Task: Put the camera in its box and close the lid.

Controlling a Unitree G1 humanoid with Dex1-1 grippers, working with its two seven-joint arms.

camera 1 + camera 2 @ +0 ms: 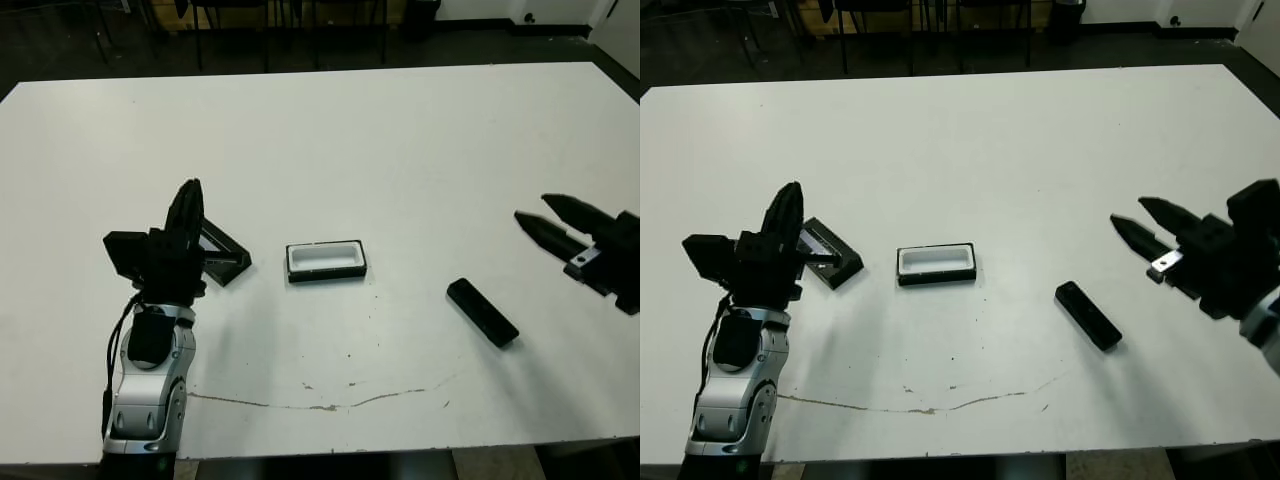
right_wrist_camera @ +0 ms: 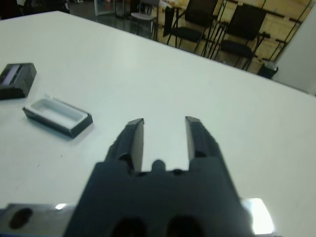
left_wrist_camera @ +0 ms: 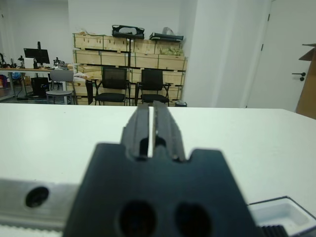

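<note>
Task status: not started. The box [image 1: 326, 260] sits open and empty at frame centre on the white counter [image 1: 400, 140]. The lid [image 1: 830, 252] lies separately, just left of the box. The camera [image 1: 482, 312] lies loose on the counter, lower right of centre.

Right gripper [image 1: 550, 222]: jaws apart, empty, hovering at the right edge, up and to the right of the camera, not touching it.

Left gripper [image 1: 786, 215]: jaws nearly together, empty, raised at lower left, beside the lid.

Remaining: grasp camera, seat it in box, fit lid.
</note>
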